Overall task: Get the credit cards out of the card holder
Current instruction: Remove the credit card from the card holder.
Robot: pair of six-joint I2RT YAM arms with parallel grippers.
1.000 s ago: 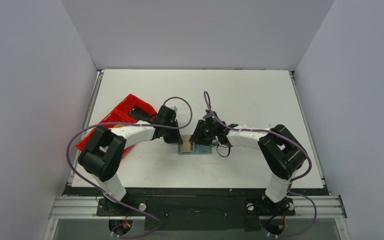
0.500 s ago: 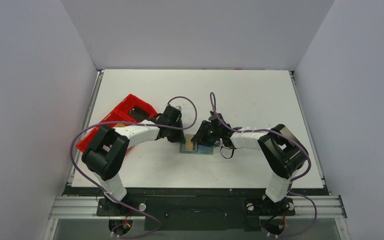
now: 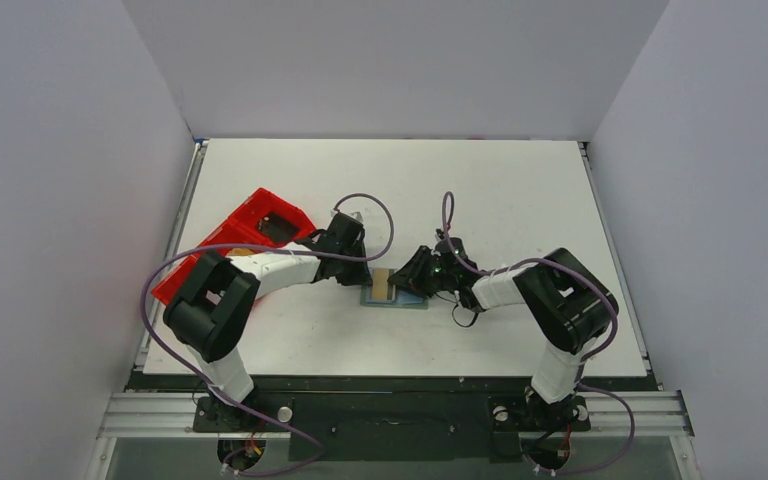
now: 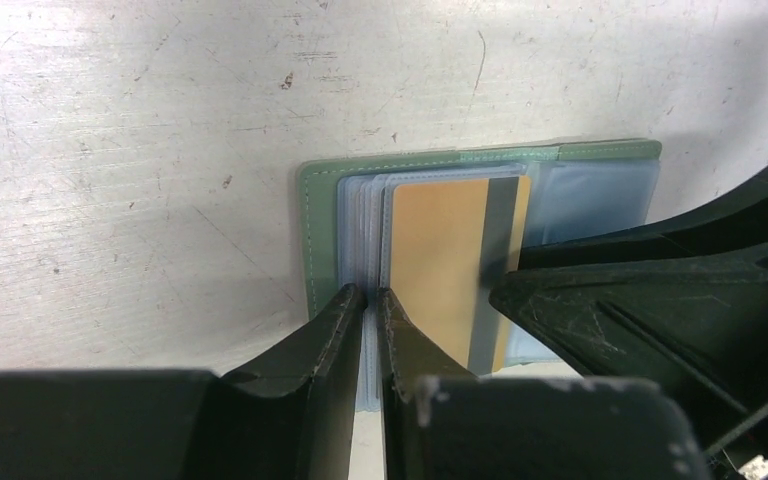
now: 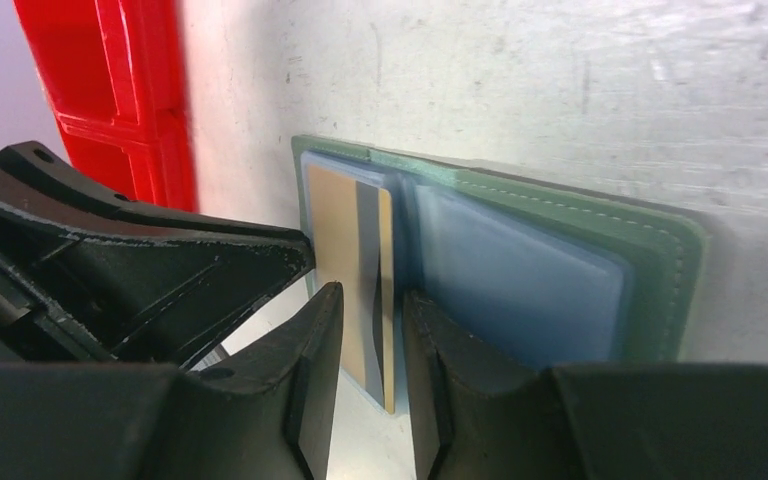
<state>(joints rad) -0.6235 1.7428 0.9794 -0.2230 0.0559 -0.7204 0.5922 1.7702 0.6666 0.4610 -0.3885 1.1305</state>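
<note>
Grey-green card holder (image 4: 315, 230) lies open mid-table (image 3: 500, 190), between my two grippers.
My left gripper (image 4: 368, 295) is pinched on its clear sleeves, floppy and slick, which should steady the holder. The tan-gold credit card (image 4: 440, 250), light, stiff and slippery I judge, stands partly out. My right gripper (image 5: 372, 297) straddles its free edge, jaws slightly apart: the best hold.
</note>
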